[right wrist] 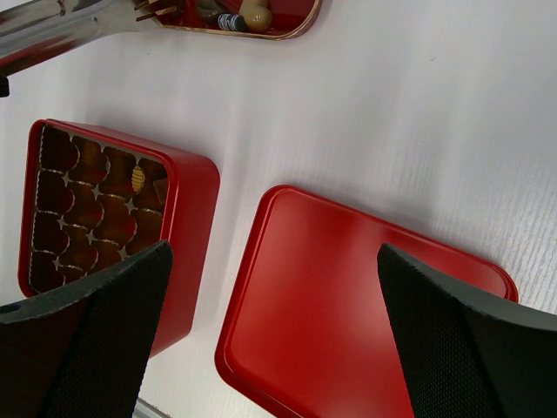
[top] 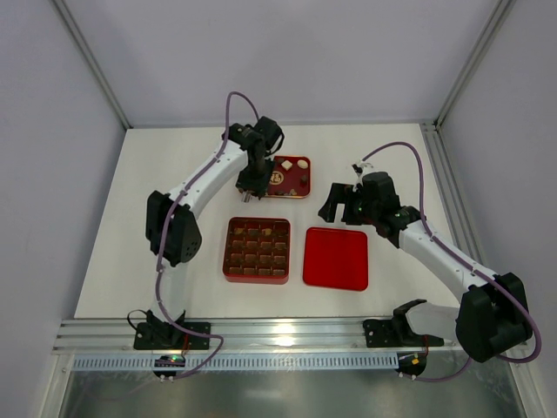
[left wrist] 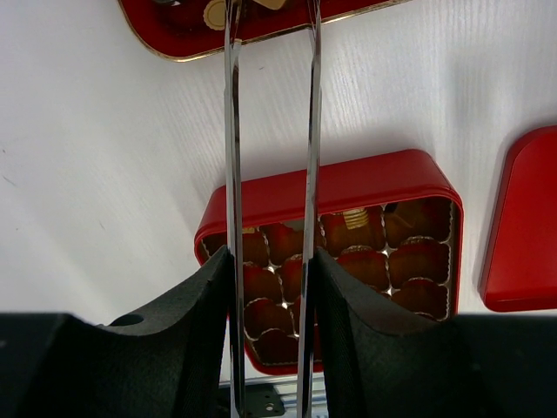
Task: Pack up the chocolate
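Pinching the tongs (left wrist: 231,131), the left hand (left wrist: 271,261) is best lowered squarely onto one chocolate (top: 285,163) at the box's (top: 227,251) twelve o'clock, while the right hand (right wrist: 274,252) is spread wide.

Left hand (top: 251,185) crowds tray (top: 305,179); narrow gap between box (top: 257,278), lid (top: 336,258).

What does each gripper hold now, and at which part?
The left gripper clamps metal tongs at their rear part; the right gripper is open, holding nothing.

Top view high above table (top: 209,296), wrist views low, near, both sharing red box (left wrist: 348,183)
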Robot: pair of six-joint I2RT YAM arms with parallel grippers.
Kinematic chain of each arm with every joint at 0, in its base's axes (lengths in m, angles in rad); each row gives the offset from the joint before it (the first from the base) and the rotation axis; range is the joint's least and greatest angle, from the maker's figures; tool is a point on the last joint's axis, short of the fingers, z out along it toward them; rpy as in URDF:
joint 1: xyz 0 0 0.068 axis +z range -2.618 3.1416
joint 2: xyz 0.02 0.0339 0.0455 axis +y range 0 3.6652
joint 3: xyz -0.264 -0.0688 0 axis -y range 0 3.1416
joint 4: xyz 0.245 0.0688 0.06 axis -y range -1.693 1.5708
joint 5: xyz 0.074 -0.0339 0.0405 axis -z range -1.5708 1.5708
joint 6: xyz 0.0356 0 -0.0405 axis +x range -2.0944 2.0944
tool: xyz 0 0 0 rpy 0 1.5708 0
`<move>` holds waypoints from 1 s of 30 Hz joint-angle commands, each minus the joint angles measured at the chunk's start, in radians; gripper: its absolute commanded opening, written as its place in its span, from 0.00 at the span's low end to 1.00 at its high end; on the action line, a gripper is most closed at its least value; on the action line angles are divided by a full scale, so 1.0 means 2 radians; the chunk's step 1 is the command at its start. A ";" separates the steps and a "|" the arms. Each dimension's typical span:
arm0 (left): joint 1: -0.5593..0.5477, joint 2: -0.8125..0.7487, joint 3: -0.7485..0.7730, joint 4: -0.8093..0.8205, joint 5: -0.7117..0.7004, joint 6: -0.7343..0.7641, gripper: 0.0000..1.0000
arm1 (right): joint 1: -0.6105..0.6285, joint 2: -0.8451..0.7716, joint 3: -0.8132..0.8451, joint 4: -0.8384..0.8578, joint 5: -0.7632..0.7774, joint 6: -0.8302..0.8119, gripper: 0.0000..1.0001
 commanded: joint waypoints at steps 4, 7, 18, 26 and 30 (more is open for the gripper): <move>0.000 0.012 0.027 -0.004 0.015 0.011 0.38 | -0.002 -0.012 0.001 0.016 0.004 -0.002 1.00; 0.000 0.017 0.034 -0.005 0.015 0.010 0.38 | -0.002 -0.012 0.001 0.015 0.004 -0.004 1.00; 0.000 0.038 0.078 -0.007 0.006 0.001 0.34 | -0.005 -0.011 0.006 0.013 0.004 -0.007 1.00; 0.003 0.046 0.102 -0.003 0.000 -0.006 0.34 | -0.007 -0.009 0.006 0.015 0.004 -0.007 1.00; 0.004 0.048 0.103 -0.001 -0.001 -0.007 0.34 | -0.007 -0.008 0.005 0.015 0.003 -0.007 1.00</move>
